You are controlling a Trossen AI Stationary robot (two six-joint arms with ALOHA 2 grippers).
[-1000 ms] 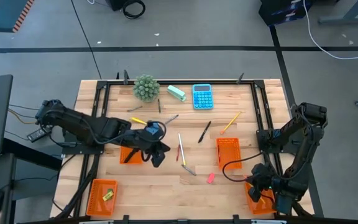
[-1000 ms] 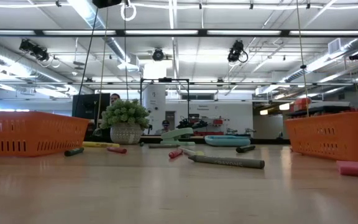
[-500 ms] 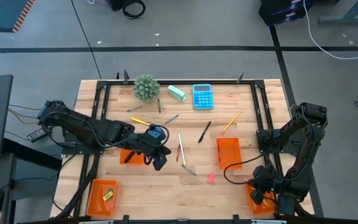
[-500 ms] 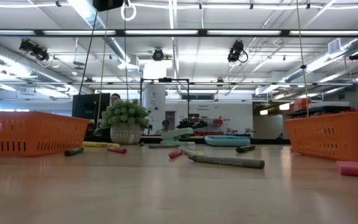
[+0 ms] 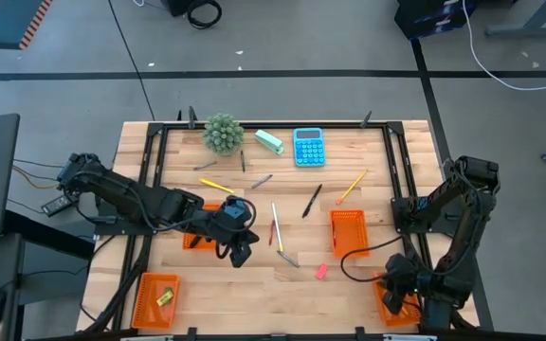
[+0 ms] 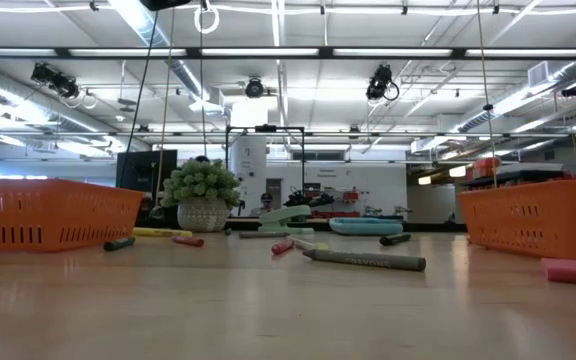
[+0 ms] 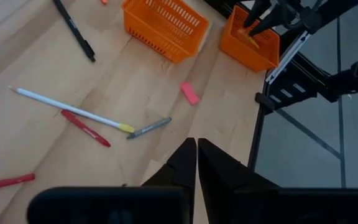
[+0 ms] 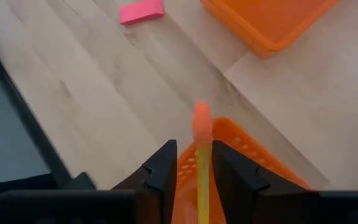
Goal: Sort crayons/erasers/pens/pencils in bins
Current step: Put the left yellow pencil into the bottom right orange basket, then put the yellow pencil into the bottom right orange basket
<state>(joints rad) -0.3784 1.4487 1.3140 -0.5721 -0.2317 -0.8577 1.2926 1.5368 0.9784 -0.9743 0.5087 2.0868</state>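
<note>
My right gripper (image 8: 194,163) hangs open over the near-right bin (image 5: 398,305). A yellow pencil (image 8: 201,155) with a pink end stands between its fingers, above that bin's inside. My left gripper (image 5: 240,250) is shut and empty, beside the left bin (image 5: 197,233) and above bare wood. In front of it lie a pink eraser (image 7: 189,93), a grey stick (image 7: 149,127), a white pencil (image 7: 73,110) and a red crayon (image 7: 84,127). A black pen (image 5: 312,200) and an orange pencil (image 5: 353,187) lie farther back. My right gripper has its fingers (image 8: 163,168) on either side of the pencil's shaft (image 8: 202,177), pointing steeply down. The gap is wider than the shaft, and I cannot tell whether either finger touches it. The pink end (image 8: 201,121) points away from the wrist.
A third bin (image 5: 349,232) stands right of centre, and a fourth (image 5: 156,298) at the near left holds a yellow-green eraser. At the far edge stand a potted plant (image 5: 223,134), a mint block (image 5: 269,141) and a blue calculator (image 5: 308,147). A dark frame borders the table.
</note>
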